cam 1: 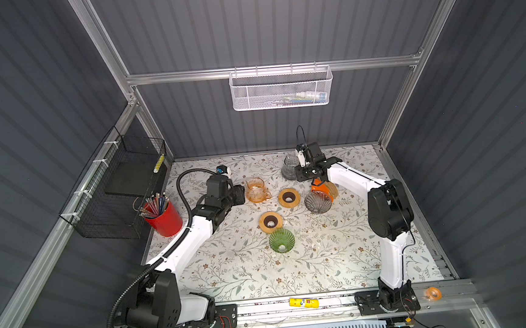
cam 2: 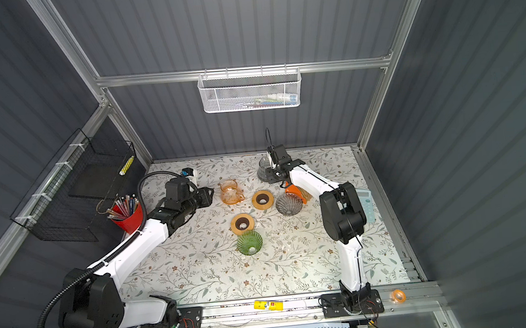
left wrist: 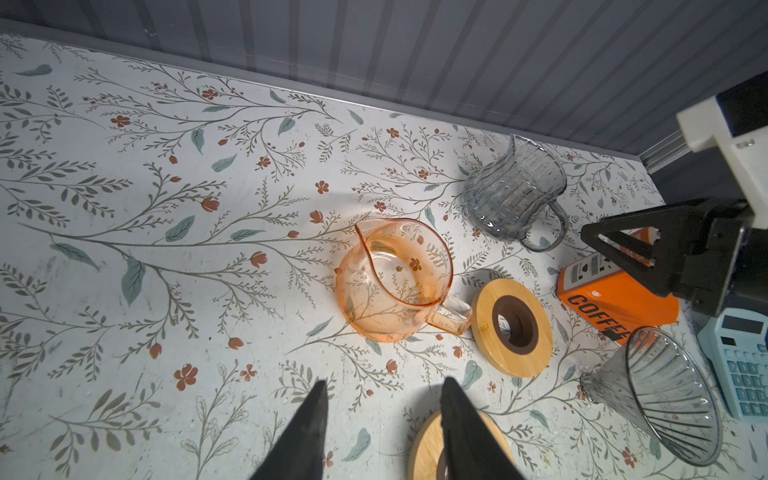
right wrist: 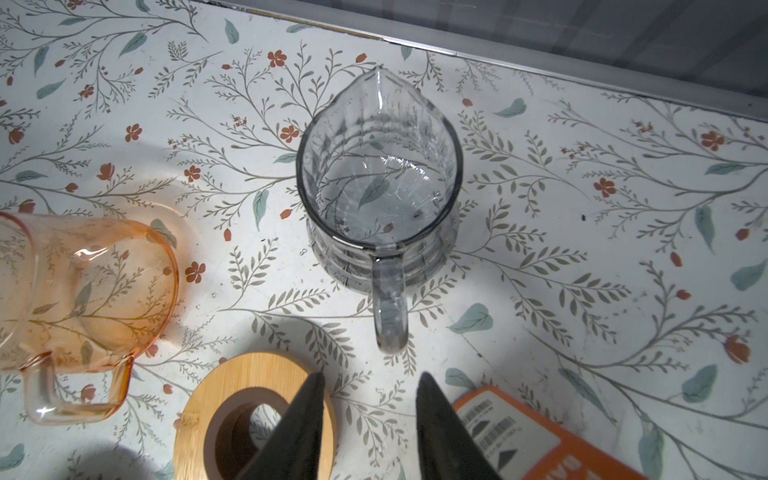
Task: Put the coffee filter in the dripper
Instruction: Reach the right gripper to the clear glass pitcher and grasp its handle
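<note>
Only the left wrist view reads COFFEE on the orange box (left wrist: 611, 299).

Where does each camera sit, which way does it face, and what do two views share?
Top views: high above the front, looking down over the table to the back wall; both arms show.
Left wrist: on the left arm, facing the orange pitcher; the tips of the left tool show.
Right wrist: on the right arm, facing the grey pitcher; the tips of the right tool show.
Shared: both wrist views show both pitchers.
</note>
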Controlling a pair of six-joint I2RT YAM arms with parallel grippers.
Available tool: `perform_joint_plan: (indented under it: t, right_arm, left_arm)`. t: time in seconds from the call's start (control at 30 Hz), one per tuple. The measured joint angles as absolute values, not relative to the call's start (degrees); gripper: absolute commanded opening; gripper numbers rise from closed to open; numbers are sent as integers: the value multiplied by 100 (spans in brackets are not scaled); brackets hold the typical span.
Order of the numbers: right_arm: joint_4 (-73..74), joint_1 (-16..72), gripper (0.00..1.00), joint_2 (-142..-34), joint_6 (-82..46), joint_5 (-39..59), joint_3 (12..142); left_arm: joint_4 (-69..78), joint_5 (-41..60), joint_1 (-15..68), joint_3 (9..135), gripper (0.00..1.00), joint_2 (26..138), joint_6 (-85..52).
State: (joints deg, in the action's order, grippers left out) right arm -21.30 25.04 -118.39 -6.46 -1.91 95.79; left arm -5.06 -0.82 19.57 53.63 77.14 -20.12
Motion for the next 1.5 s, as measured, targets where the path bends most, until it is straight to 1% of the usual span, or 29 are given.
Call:
perform_joint_plan:
  t: [0.67, 0.93, 1.2, 1.43, 1.5]
  right_arm:
    - [-2429, 2458, 33, -12532, -593, -172, 10245]
    - [-2499, 2451, 30, -12599, -572, -222, 10280]
    - [-2506, 2451, 29, -12632, -550, -320, 10403]
    - [-2530, 2451, 27, -12886, -534, -327, 10621]
    - [-2550, 2451, 25, -12940, -530, -331, 10619]
  left_arm:
    - [-473, -187, 1957, 5360, 44, 7800, -1973]
    - [-473, -196, 1957, 5363, 43, 7843, -1957]
    - [-473, -292, 1957, 5360, 44, 7846, -1903]
    - [-475, -366, 1957, 5363, 44, 7846, -1820]
    - [-475, -384, 1957, 5363, 44, 7846, -1817]
